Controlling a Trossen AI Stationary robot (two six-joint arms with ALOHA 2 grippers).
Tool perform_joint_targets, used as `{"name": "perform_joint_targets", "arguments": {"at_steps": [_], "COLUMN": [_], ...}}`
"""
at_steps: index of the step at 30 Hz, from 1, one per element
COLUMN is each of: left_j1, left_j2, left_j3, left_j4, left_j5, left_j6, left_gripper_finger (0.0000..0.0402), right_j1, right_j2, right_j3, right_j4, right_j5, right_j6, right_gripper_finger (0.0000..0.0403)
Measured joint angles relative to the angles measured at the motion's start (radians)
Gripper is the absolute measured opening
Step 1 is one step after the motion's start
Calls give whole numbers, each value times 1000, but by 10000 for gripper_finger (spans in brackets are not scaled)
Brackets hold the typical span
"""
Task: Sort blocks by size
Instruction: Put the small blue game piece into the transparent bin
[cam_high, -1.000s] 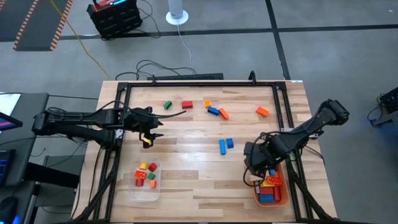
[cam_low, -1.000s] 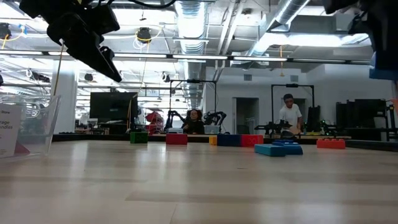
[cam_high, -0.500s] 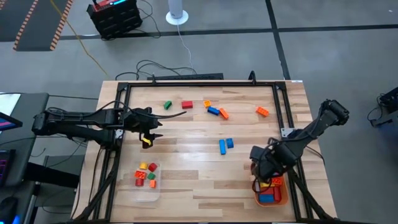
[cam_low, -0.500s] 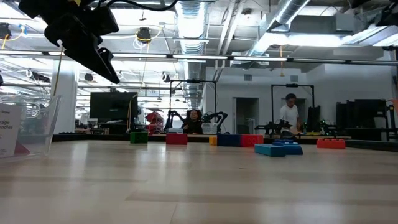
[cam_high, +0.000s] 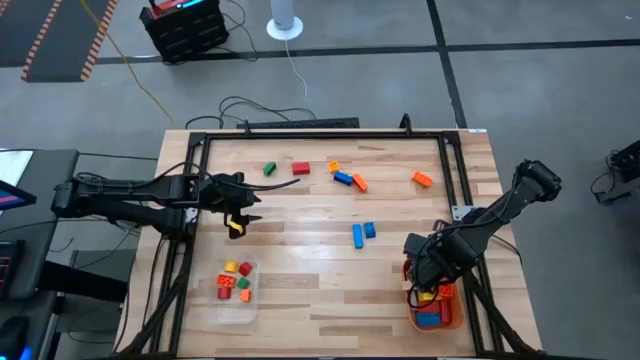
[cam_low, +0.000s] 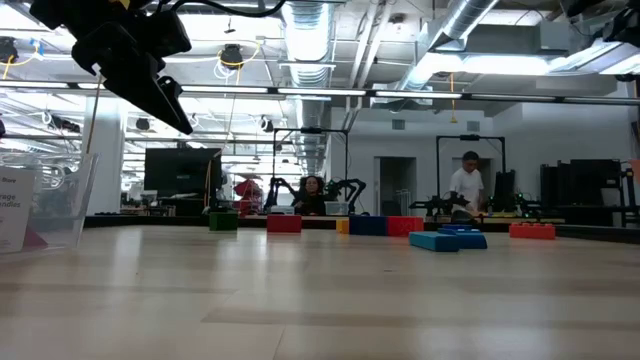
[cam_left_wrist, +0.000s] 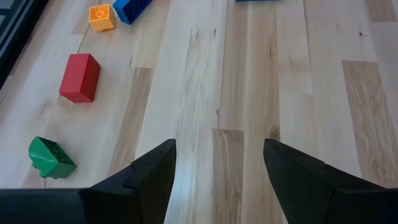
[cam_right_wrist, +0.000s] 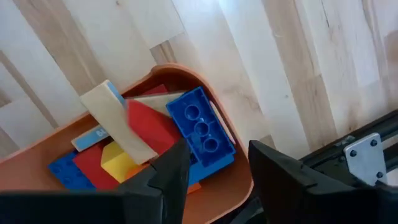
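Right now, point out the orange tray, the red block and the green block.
orange tray (cam_right_wrist: 239, 186): right wrist view, bare rim.
red block (cam_left_wrist: 79, 77): left wrist view, top face.
green block (cam_left_wrist: 51, 158): left wrist view, upper face.

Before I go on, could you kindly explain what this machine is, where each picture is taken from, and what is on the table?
These are two dark robot arms at a wooden table, sorting toy blocks by size. One picture looks straight down, one looks level across the tabletop into the room, and one comes from a camera on each wrist.

The left pincer hangs open and empty over bare wood. The right pincer is open over the orange tray, where a blue block lies on top of the longer pieces. A clear tray holds small cube-like blocks.

Still loose on the table are a green block, a red block and several blue and orange ones.
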Motion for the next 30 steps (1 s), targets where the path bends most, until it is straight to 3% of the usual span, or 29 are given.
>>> {"name": "perform_joint_targets", "arguments": {"at_steps": [5, 10, 17, 21, 24, 30], "left_j1": [0, 0, 0, 0, 0, 0], "left_j2": [0, 0, 0, 0, 0, 0], "left_j3": [0, 0, 0, 0, 0, 0], "left_j4": [3, 3, 2, -1, -18, -42], "left_j5": [0, 0, 0, 0, 0, 0], "left_j6": [-6, -18, -24, -24, -24, -28], "left_gripper_finger": [235, 235, 235, 235, 235, 235], "right_j1": [-62, -194, -352, -470, -543, -590], "right_j2": [0, 8, 158, 249, 305, 400], "right_j3": [0, 0, 0, 0, 0, 0], "right_j4": [34, 196, 376, 377, 407, 456], "right_j5": [112, 214, 209, 178, 91, 18], "right_j6": [-67, -230, -629, -653, -678, -781], "right_gripper_finger": [192, 197, 221, 239, 251, 261]}}
